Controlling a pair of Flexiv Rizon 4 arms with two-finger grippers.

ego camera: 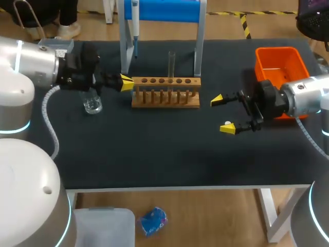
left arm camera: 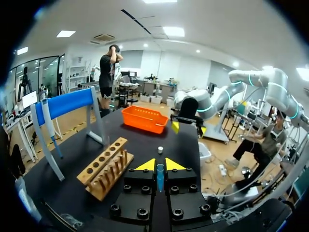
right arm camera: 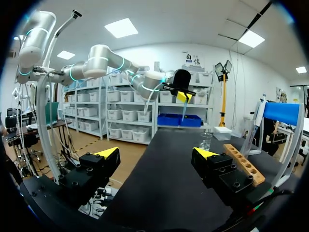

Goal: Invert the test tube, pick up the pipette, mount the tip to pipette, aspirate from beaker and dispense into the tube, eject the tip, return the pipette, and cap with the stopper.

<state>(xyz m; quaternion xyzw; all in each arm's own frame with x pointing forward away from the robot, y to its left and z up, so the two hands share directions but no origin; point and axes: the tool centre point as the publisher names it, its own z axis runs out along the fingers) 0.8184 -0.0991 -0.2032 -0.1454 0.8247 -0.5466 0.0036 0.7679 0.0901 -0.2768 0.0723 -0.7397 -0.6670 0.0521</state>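
Centre-right of the head frame, right gripper gapes wide, empty. Pipette hangs upright at upper left, beyond the rack. Left gripper sits nearer, but it's pinched on a thin blue piece, likely the tip.

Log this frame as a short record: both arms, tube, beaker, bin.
left gripper: fingers shut on a slim blue piece, at the left end of the wooden rack
right gripper: open, empty, above the table
test tube: upright in the rack
beaker: on the table by the left arm
orange bin: table's far right
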